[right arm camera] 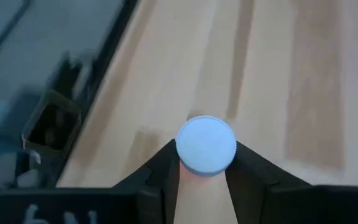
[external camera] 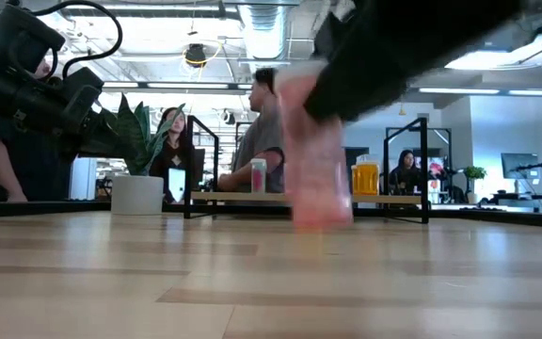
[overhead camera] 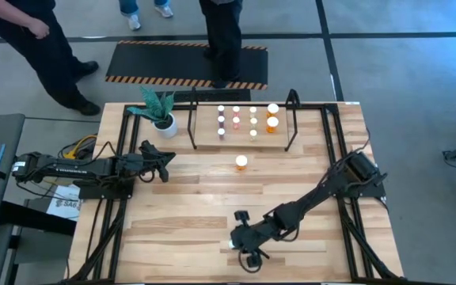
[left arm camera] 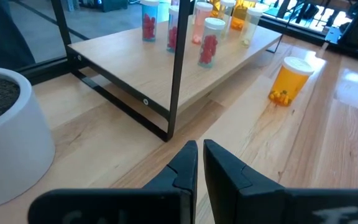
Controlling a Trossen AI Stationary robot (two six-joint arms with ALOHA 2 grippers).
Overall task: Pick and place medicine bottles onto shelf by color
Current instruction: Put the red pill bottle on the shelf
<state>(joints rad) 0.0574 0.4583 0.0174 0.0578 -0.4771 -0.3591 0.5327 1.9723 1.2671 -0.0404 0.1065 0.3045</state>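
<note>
Left end effector [left arm camera: 199,163] shut, facing shelf [left arm camera: 166,74] w/ bottles; orange bottle [left arm camera: 289,81] beside it on table.

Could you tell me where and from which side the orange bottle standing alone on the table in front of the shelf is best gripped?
Probably from above at a slant, with the fingers closing across the body just under the white cap. The orange bottle stands upright and alone on the table, apart from the shelf, so its sides are free. The right gripper holds a pink bottle just that way.
</note>
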